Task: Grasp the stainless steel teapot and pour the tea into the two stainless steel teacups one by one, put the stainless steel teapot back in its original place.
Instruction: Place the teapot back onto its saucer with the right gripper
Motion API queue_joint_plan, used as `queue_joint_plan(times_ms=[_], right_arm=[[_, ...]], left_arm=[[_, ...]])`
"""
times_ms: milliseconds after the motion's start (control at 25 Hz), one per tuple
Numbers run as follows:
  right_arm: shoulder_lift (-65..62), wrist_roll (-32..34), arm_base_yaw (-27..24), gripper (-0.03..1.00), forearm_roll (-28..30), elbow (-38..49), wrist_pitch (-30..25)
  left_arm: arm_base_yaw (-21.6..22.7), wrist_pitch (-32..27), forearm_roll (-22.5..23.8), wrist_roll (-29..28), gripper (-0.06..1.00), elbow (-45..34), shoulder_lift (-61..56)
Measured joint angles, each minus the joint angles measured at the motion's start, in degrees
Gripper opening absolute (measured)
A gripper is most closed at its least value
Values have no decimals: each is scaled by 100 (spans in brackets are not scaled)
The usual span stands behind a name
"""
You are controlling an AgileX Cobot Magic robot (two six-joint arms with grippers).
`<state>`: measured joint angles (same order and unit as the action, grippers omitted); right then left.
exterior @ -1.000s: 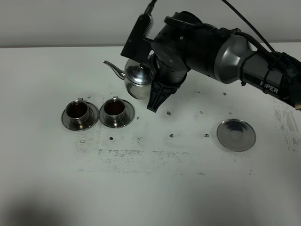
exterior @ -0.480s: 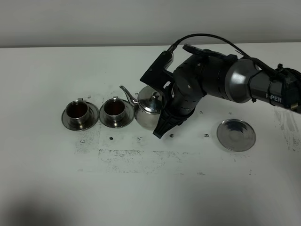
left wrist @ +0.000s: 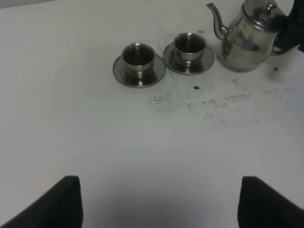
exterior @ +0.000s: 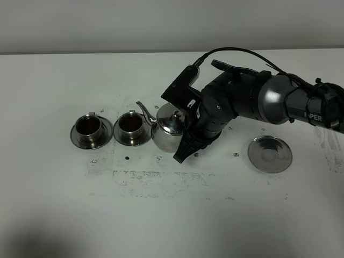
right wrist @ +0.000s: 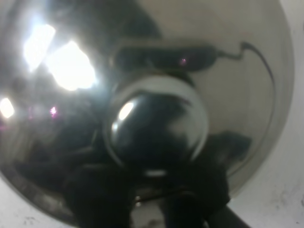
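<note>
Teapot [exterior: 170, 130] sits upright near the middle of the table [exterior: 54, 215], closer to its far edge, spout toward the two cups [exterior: 130, 123]. The right pincer [exterior: 185, 149] is clamped on the teapot's handle side. Each cup stands on its saucer, side by side just left of the pot, both holding dark tea [exterior: 87, 126]. A bare saucer [exterior: 270, 153] lies well apart toward the right edge. The left pincer [left wrist: 156, 199] hangs over bare table with its tips spread wide.

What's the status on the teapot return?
Right gripper shut on shiny steel teapot, low by the table. Left gripper open, idle. Both steel teacups hold reddish-brown tea. Bare steel saucer right, path clear.
</note>
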<state>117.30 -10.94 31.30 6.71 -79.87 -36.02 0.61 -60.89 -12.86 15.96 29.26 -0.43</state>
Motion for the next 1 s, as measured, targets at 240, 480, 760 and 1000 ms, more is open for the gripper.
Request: queue_joint_plan(times_ms=[240, 480, 760, 1000], right_arm=[[-146, 0, -135, 17, -42, 0, -165], [-884, 25, -722, 17, -118, 0, -612], [-1044, 453, -1369, 17, -173, 71, -1686], [-1044, 531, -1659, 17, -224, 597, -1762]], left_arm=[[0, 0, 0, 0, 65, 0, 0], [0, 0, 0, 0, 65, 0, 0], [0, 0, 0, 0, 65, 0, 0], [0, 0, 0, -15, 65, 0, 0]])
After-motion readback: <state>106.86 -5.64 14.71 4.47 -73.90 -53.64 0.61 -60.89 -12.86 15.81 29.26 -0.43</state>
